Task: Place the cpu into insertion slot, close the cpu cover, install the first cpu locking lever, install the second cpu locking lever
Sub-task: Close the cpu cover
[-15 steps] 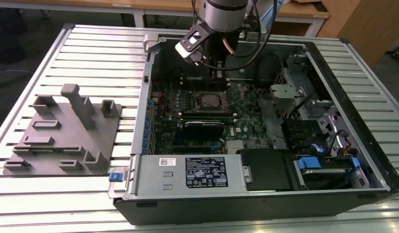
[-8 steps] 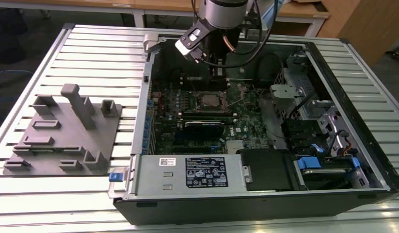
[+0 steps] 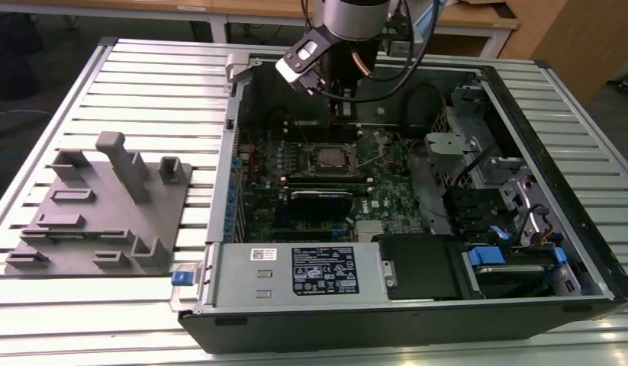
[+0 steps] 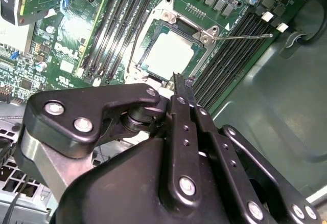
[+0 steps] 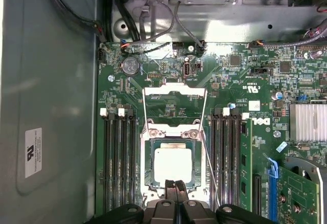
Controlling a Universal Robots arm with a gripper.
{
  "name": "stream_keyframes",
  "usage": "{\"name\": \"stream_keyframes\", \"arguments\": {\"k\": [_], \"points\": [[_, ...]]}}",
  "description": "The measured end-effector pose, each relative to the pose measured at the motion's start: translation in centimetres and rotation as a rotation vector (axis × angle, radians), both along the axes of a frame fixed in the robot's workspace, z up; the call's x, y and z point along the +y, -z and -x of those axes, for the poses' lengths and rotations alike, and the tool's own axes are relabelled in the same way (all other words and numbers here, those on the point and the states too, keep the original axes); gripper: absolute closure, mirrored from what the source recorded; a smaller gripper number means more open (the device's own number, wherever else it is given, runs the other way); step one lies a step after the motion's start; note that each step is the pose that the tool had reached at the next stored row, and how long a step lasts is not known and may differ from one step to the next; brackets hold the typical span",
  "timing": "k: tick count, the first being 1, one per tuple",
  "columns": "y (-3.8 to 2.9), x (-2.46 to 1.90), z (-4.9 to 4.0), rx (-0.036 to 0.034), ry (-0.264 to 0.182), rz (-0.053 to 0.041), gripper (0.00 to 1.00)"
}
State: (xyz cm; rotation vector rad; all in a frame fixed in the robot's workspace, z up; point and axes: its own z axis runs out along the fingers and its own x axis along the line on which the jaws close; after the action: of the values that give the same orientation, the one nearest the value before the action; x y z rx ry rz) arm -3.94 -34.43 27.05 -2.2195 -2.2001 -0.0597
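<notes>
**A:** Any room to drop in over the insertion slot (image 5: 150,152)?

**B:** Yeah, straight above is open, the cpu (image 5: 173,163) face is bare. The cpu cover (image 5: 176,91) is flipped back on one side, and a thin locking lever (image 5: 209,165) sticks out along another. Memory slots (image 5: 118,162) sit on both flanks.

**A:** Anything hanging over it?

**B:** Just the claw (image 5: 175,185), fingers pinched together, over the edge opposite the cover. Cables (image 5: 144,14) crowd the case wall beyond.

We see a pale metal table (image 3: 140,84) of long ribbed slats spreading across most of the exterior view, under soft, even light. Beyond its far edge stand light wooden desks (image 3: 243,9), and a wooden cabinet (image 3: 568,34) at the exterior view's right. The floor (image 3: 59,34) beneath is dark grey.
</notes>
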Motion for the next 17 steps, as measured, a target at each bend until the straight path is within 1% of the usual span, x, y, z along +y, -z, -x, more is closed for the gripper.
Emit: {"name": "stream_keyframes", "arguments": {"k": [5, 14, 17], "points": [[-0.02, 0.00, -0.32, 0.0003, 0.000, 0.0003, 0.89], [0.00, 0.01, -1.82, 0.0002, 0.000, 0.0002, 0.89], [0.00, 0.01, -2.14, 0.0001, 0.000, 0.0001, 0.89]]}}
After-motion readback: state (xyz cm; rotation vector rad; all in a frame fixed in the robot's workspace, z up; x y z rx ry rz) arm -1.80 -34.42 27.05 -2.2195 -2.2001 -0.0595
